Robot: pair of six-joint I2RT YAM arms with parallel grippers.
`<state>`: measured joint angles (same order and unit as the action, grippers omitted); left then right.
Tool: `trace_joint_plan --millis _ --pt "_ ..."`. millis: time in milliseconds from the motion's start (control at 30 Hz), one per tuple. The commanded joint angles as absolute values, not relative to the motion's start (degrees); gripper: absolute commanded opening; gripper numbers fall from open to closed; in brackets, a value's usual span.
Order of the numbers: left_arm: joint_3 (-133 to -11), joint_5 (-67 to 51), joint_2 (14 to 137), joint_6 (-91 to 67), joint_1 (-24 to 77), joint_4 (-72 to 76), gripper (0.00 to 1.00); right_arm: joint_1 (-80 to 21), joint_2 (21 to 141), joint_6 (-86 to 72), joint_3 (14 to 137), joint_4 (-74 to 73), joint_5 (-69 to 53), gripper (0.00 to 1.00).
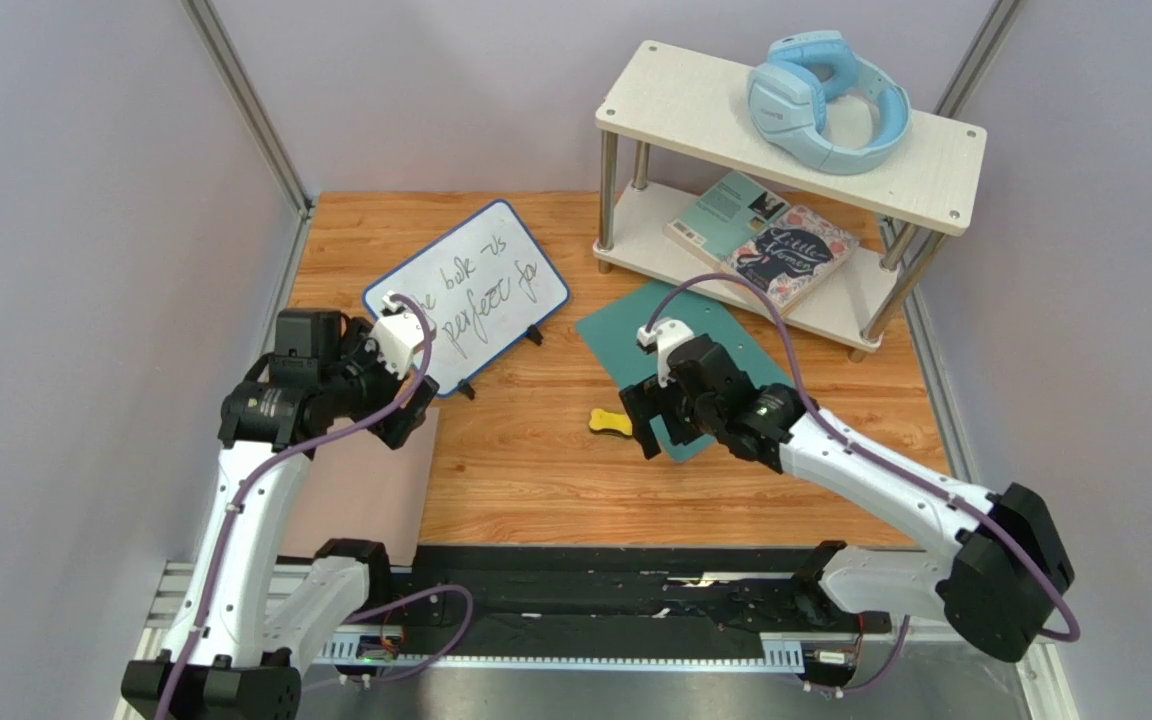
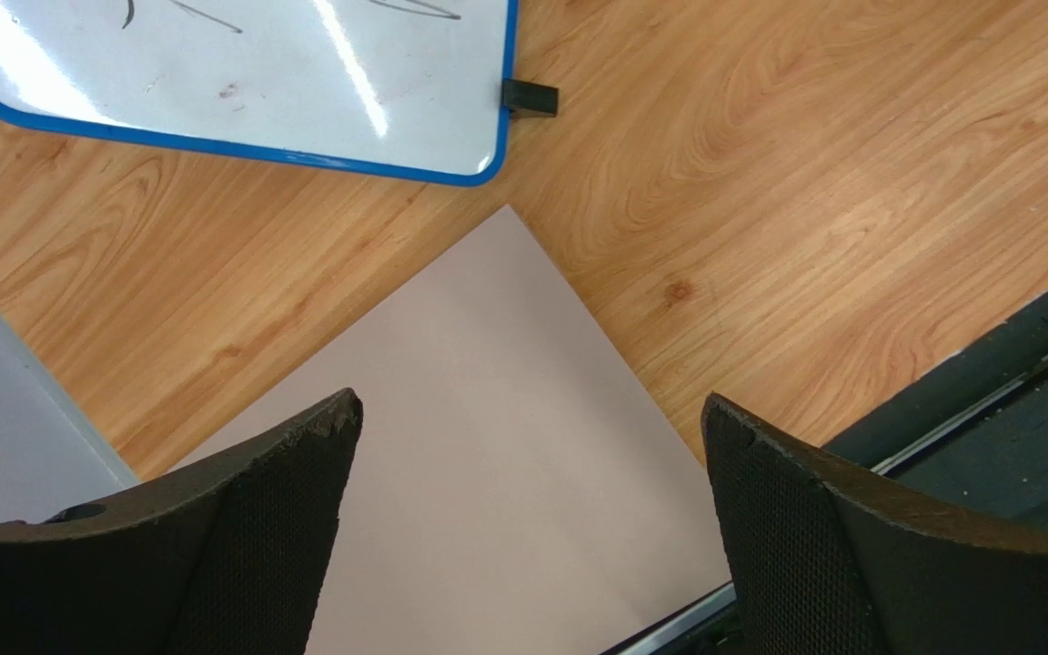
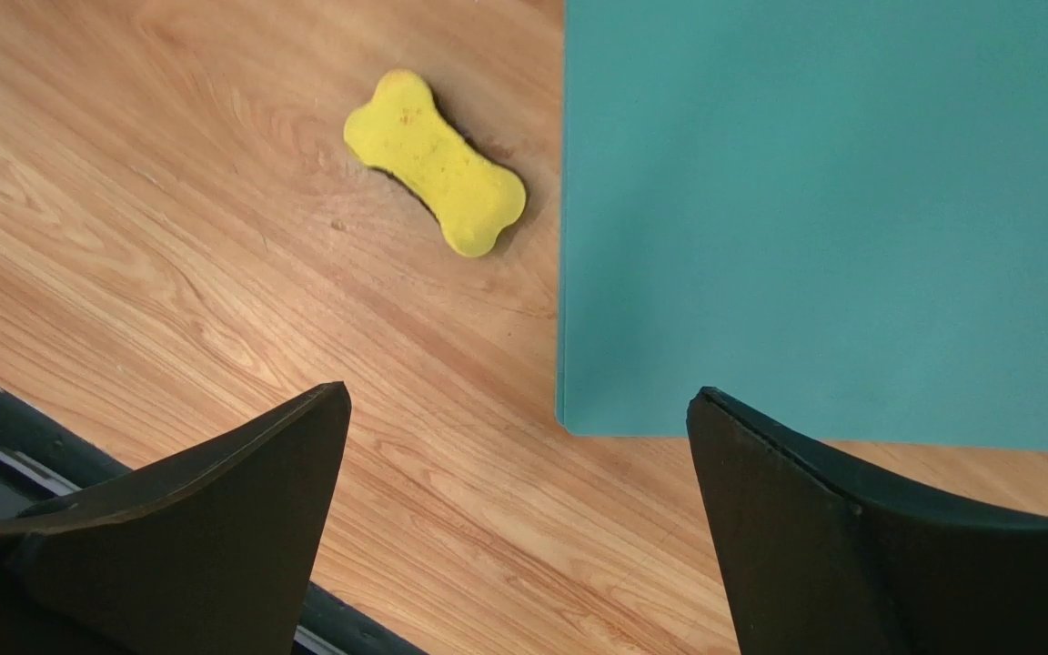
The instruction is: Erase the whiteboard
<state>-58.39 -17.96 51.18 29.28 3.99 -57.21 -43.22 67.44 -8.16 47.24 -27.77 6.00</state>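
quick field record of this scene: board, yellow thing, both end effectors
whiteboard: black handwriting on it, not wiped
yellow bone-shaped piece: flat on the table, beside the teal sheet, not touching it, not held
left end effector: open, empty, above the pink mat
right end effector: open, empty, above the table near the yellow piece
shelf: headphones on top, books below

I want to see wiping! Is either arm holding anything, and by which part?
Nothing is held. The left tool and right tool are open and empty; the yellow bone-shaped eraser lies on the table.

glossy whiteboard (image 2: 256, 82), wood-grain table (image 2: 817, 178), matt teal sheet (image 3: 830, 205)
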Motion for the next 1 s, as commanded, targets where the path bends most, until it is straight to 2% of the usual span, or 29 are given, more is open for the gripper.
trace_joint_plan --millis 0,200,567,700,900,967 --pt "-58.44 -21.45 51.59 29.09 3.69 -59.15 0.98 -44.47 71.71 -1.68 48.95 -29.10 2.73 1.00" --pt "-58.71 -23.29 57.30 30.76 3.69 -62.05 0.97 -45.61 80.49 6.94 52.02 -25.93 -3.69 0.98" --pt "-56.69 -21.44 61.26 29.27 3.78 -57.92 0.99 -46.58 98.78 12.65 65.37 -27.33 -3.78 0.97" --pt "-57.21 -21.71 62.31 29.44 3.69 -57.83 0.99 -46.23 104.22 13.80 68.55 -28.21 -3.69 0.92" --pt "-58.36 -21.62 63.63 29.88 3.69 -57.57 0.99 -44.74 106.08 14.06 70.57 -29.09 -6.15 0.84" --pt "-58.53 -21.71 64.16 29.79 3.69 -57.39 0.99 -44.30 106.00 14.24 70.58 -29.18 -6.15 0.76"
